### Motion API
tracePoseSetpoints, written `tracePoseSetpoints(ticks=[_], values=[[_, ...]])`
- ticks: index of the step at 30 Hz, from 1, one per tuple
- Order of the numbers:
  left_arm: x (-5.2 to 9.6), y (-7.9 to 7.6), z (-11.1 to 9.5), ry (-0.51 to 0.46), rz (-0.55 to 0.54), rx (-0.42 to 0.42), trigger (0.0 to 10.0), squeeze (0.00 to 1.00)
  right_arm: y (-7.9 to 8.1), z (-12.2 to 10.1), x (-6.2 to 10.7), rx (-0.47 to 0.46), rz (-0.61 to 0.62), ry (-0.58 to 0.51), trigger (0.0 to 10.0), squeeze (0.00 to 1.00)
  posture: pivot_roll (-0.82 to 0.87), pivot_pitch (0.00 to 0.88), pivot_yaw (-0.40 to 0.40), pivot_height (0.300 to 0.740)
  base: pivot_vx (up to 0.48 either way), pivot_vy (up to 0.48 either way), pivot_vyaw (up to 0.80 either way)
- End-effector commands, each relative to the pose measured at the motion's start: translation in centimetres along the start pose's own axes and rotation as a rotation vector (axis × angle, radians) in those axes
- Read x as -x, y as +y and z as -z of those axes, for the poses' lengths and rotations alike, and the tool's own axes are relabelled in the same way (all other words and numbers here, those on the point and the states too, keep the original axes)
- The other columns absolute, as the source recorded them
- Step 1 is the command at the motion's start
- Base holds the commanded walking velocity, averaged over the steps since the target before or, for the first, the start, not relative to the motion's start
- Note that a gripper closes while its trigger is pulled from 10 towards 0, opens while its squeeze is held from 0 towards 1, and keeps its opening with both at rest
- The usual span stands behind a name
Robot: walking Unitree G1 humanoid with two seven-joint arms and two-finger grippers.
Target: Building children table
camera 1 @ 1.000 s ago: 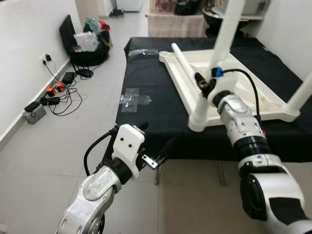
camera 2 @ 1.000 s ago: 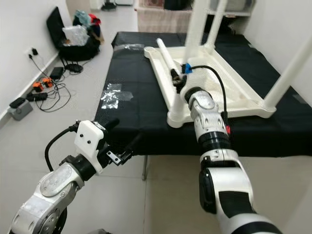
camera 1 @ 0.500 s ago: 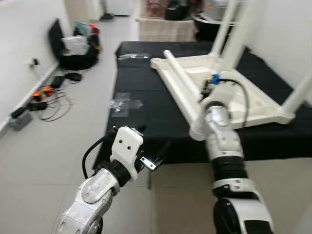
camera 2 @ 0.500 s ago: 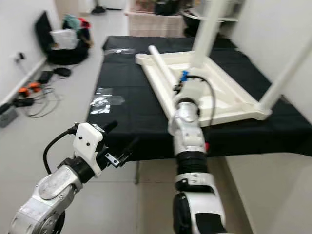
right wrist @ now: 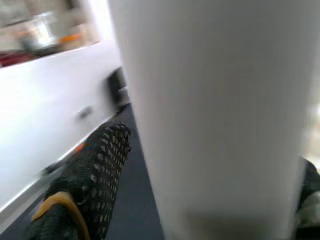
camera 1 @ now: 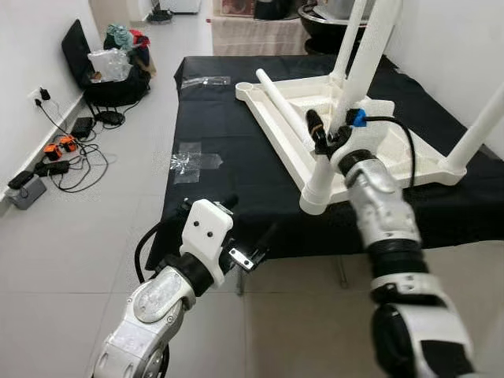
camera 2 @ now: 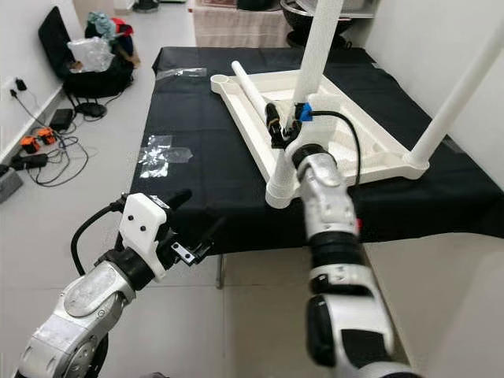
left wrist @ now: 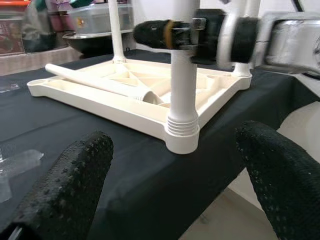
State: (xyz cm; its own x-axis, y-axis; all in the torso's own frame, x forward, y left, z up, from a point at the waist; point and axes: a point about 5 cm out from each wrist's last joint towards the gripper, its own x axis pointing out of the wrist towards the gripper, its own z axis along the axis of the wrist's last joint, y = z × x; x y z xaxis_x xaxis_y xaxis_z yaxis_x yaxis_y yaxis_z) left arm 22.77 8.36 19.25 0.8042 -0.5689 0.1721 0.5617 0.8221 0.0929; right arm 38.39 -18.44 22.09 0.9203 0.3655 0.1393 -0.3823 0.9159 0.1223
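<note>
The white children's table lies upside down on the black-covered tabletop, its underside facing up. Three legs stand upright in corner sockets. A fourth, loose leg lies flat along the left side of the inverted frame.

My right hand is at the near-left corner of the frame, at the upright leg seated in the near socket. In the left wrist view, its black fingers reach the leg from one side, well above the socket collar. In the right wrist view, the white leg sits between the two textured pads. The hand appears open around the leg, though the far finger is mostly hidden at the frame edge.

My left hand hovers at the near-left edge of the tabletop, apart from the table. Its fingers are spread wide and grasp nothing.

Strips of clear tape lie on the black cover, left of the frame. Cables and chargers lie on the floor along the wall.
</note>
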Motion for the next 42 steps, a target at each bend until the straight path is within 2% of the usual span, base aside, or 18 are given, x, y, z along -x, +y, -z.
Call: tracePoseSetpoints(ticks=[1,2,4,9,11,17,18,19,20,27,32,33,35,37,38,39,41,42], values=[[0.0,-0.1,0.0,0.0,0.007,-0.004,10.0,0.0,1.0,0.6,-0.1,-0.039,-0.189,0.044,10.0,0.0,0.05,0.032,-0.048,0.74,0.0,0.0,0.0],[0.0,-0.1,0.0,0.0,0.007,-0.004,10.0,0.0,1.0,0.6,-0.1,-0.039,-0.189,0.044,10.0,0.0,0.05,0.032,-0.048,0.74,0.0,0.0,0.0],[-0.2,-0.3,-0.1,-0.006,0.013,-0.002,10.0,0.0,2.0,0.7,0.2,-0.04,-0.425,0.068,10.0,0.0,0.06,0.034,-0.052,0.74,0.0,0.0,0.0],[-0.2,-0.4,-0.2,-0.009,0.014,-0.001,10.0,0.0,2.5,0.6,0.1,-0.046,-0.496,0.075,10.0,0.0,0.06,0.035,-0.052,0.74,0.0,0.0,0.0],[-0.3,-0.4,-0.3,-0.014,0.016,-0.001,10.0,0.0,3.4,0.7,-0.6,-0.093,-0.62,0.102,10.0,0.0,0.07,0.036,-0.054,0.74,0.0,0.0,0.0],[-0.4,-0.5,-0.6,-0.021,0.017,0.001,10.0,0.0,4.2,1.1,-1.4,-0.083,-0.659,0.139,10.0,0.0,0.07,0.041,-0.053,0.74,0.0,0.0,0.0],[-0.4,-0.5,-0.7,-0.024,0.016,0.0,10.0,0.0,4.4,1.3,-1.8,-0.053,-0.639,0.149,2.4,0.0,0.07,0.041,-0.053,0.74,0.0,0.0,0.0],[-0.4,-0.5,-0.7,-0.024,0.016,0.0,10.0,0.0,4.4,1.3,-1.8,-0.053,-0.639,0.149,2.4,0.0,0.07,0.041,-0.053,0.74,0.0,0.0,0.0],[-0.4,-0.4,-0.7,-0.027,0.014,-0.001,10.0,0.0,4.4,1.4,-2.0,-0.024,-0.608,0.146,0.0,0.0,0.08,0.044,-0.057,0.74,0.0,0.0,0.0],[-0.4,-0.4,-0.8,-0.03,0.011,-0.002,10.0,0.0,3.4,0.8,-2.3,0.097,-0.465,0.095,0.0,0.0,0.07,0.047,-0.053,0.74,0.0,0.0,0.0],[-0.6,-0.3,-0.8,-0.032,0.005,-0.005,10.0,0.0,1.5,0.2,-2.4,0.159,-0.196,0.045,0.0,0.0,0.07,0.048,-0.057,0.74,0.0,0.0,0.0],[-0.6,-0.3,-0.8,-0.032,0.005,-0.005,10.0,0.0,1.5,0.2,-2.4,0.159,-0.196,0.045,0.0,0.0,0.07,0.048,-0.057,0.74,0.0,0.0,0.0],[-0.6,-0.2,-0.8,-0.033,0.0,-0.007,10.0,0.0,0.5,0.5,-2.1,0.219,-0.046,0.043,0.0,0.0,0.07,0.048,-0.057,0.74,0.0,0.0,0.0],[-0.6,-0.2,-0.8,-0.033,0.0,-0.007,10.0,0.0,0.5,0.5,-2.1,0.219,-0.046,0.043,0.0,0.0,0.07,0.048,-0.057,0.74,0.0,0.0,0.0],[-0.6,-0.1,-0.8,-0.032,-0.002,-0.009,10.0,0.0,-0.5,1.0,-1.6,0.253,0.116,0.061,0.0,0.0,0.06,0.051,-0.052,0.74,0.0,0.0,0.0],[-0.6,-0.1,-0.8,-0.032,-0.002,-0.009,10.0,0.0,-0.5,1.0,-1.6,0.253,0.116,0.061,0.0,0.0,0.06,0.051,-0.052,0.74,0.0,0.0,0.0],[-0.7,0.0,-0.8,-0.033,-0.003,-0.011,10.0,0.0,-1.0,1.9,-0.5,0.253,0.399,0.058,0.0,0.0,0.06,0.051,-0.05,0.74,0.0,0.0,0.0],[-0.7,0.0,-0.8,-0.033,-0.003,-0.011,10.0,0.0,-1.0,1.9,-0.5,0.253,0.399,0.058,0.0,0.0,0.06,0.051,-0.05,0.74,0.0,0.0,0.0]])
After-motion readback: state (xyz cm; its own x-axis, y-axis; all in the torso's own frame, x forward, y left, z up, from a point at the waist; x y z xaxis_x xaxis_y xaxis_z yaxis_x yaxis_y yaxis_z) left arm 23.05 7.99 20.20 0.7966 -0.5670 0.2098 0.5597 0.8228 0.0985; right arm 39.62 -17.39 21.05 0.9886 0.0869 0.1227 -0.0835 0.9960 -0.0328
